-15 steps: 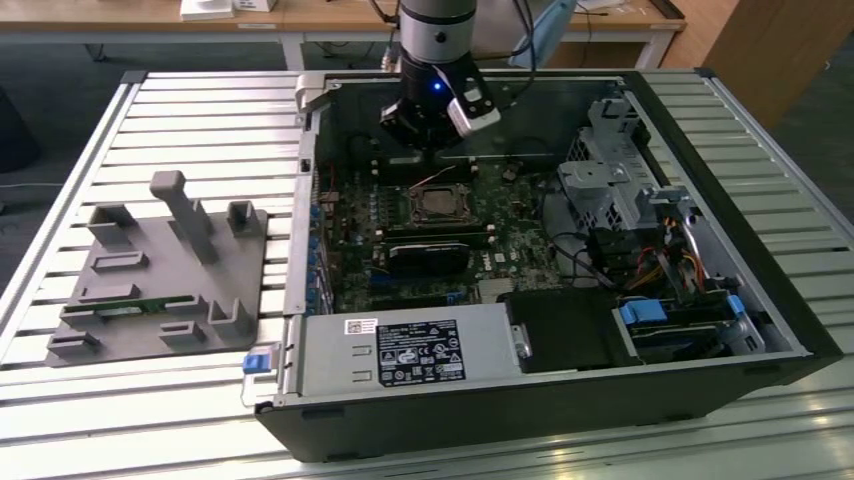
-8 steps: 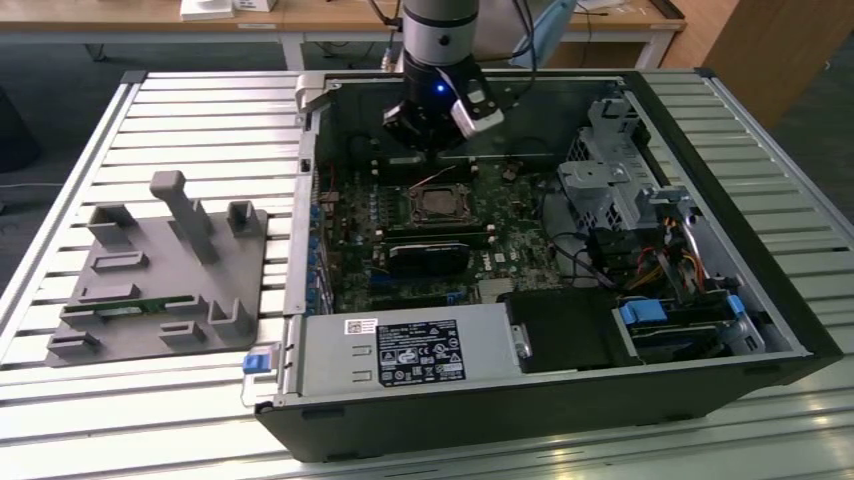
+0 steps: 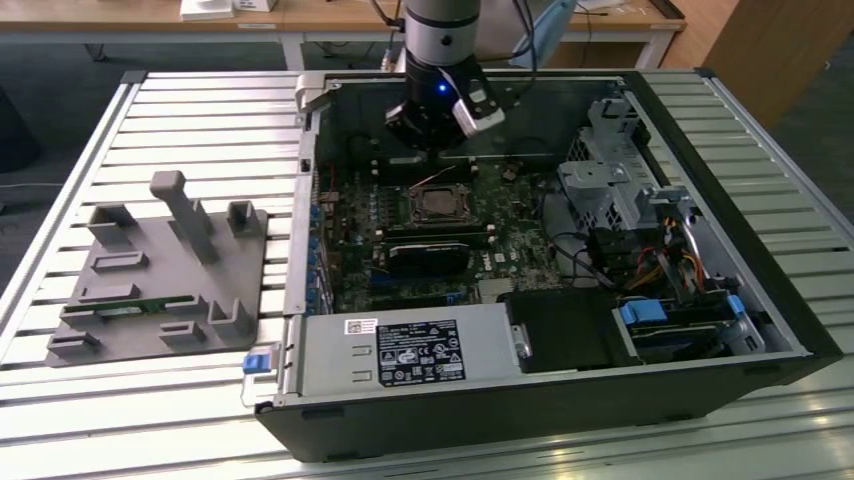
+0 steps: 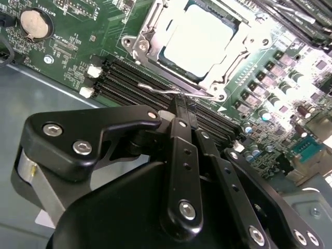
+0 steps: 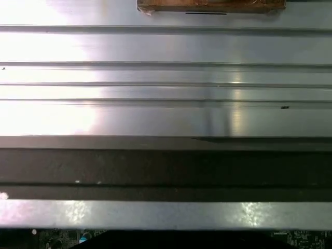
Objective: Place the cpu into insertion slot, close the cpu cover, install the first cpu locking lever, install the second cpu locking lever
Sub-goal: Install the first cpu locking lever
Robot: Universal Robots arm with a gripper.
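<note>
Slatted aluminium desk (image 3: 200,110) spans scene, ridges running side to side, with strong white glare on it in first wrist view. Beyond desk: light wooden table (image 3: 334,18) on white legs, dark grey floor (image 3: 160,55) beneath. Brown wooden panel (image 3: 781,50) stands at exterior view's far right.

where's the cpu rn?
The cpu lies framed by the cpu cover, beside the memory slots, just beyond the end effector in the second wrist view.

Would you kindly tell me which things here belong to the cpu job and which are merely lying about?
Job: cpu, cpu cover, locking lever, gripper.
Lying about: coin battery, memory slots, power supply, grey fixture block.
</note>
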